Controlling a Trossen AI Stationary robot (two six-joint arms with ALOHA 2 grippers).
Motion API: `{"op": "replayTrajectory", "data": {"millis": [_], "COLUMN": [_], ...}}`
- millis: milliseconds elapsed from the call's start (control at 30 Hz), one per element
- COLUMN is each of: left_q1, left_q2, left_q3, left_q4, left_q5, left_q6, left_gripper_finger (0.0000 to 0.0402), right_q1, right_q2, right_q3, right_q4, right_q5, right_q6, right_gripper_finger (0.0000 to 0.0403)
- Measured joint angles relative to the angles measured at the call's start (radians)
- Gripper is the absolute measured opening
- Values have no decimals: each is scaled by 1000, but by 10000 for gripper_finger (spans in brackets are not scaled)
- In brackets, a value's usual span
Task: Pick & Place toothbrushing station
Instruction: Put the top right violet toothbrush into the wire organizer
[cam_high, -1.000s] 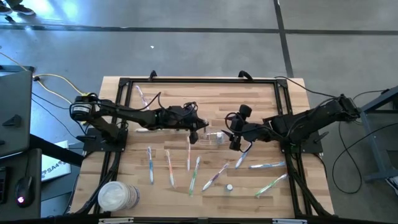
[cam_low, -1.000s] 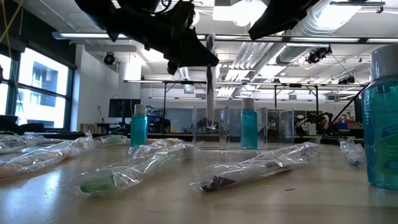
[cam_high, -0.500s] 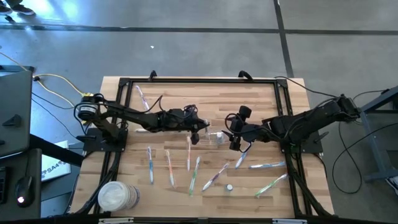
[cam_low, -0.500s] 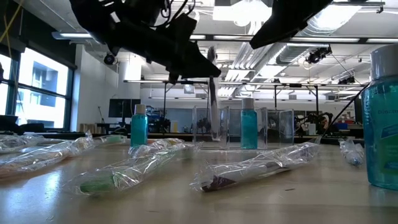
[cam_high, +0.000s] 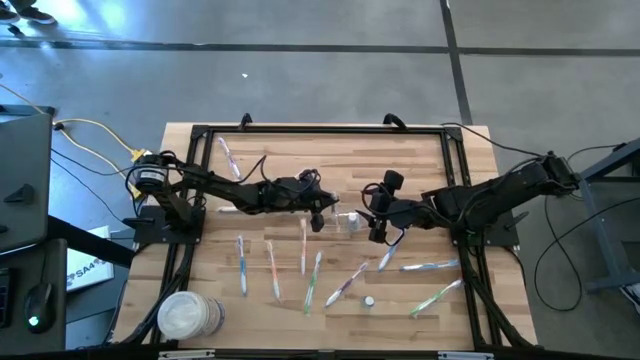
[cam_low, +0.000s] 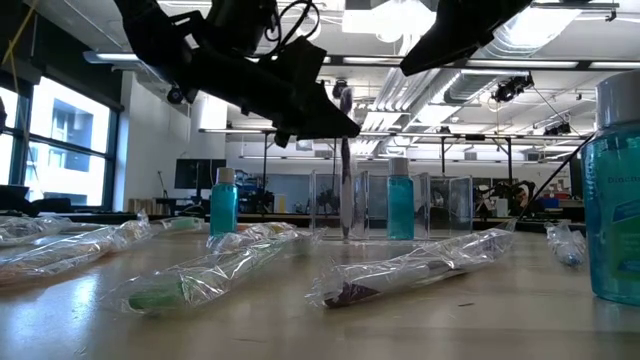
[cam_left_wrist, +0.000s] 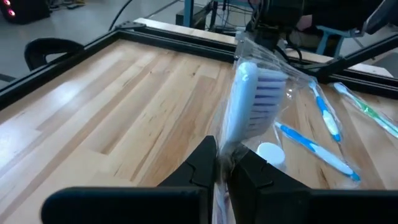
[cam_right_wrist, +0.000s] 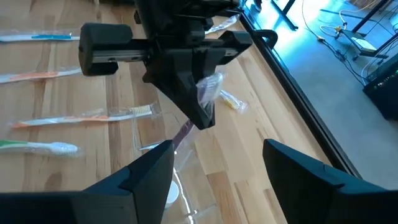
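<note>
High view: left end effector (cam_high: 318, 214) clamps one toothbrush (cam_left_wrist: 245, 102); right end effector (cam_high: 377, 216) gapes.

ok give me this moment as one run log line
left gripper: shut on wrapped toothbrush, above clear container | right gripper: open, beside container | other toothbrushes: on table

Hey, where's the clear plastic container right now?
In the high view the clear container sits on the table near its middle, directly between the left gripper, which holds a wrapped toothbrush upright, and the open right gripper.
</note>
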Motion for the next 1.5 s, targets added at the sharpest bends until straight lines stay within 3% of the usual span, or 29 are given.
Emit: {"op": "replayTrajectory", "data": {"millis": [167,600,900,1300,1500], "left_q1": [0,-1,-1,-1,-1], "left_q2": [3,3,3,2,2], "left_q3": [-1,-1,-1,0,0], "left_q4": [-20,5,3,-3,-3], "left_q5": [3,4,63,19,15], "left_q6": [-7,-7,-8,-8,-8], "left_gripper_finger": [45,51,56,175,210], "right_q1": [0,0,0,0,0], "right_q2": [0,0,0,0,0], "right_q3": [0,0,0,0,0], "right_q4": [1,1,0,0,0], "right_q5": [0,-7,-26,-26,-26], "right_q6": [0,0,0,0,0], "right_gripper_finger": [240,240,240,240,240]}}
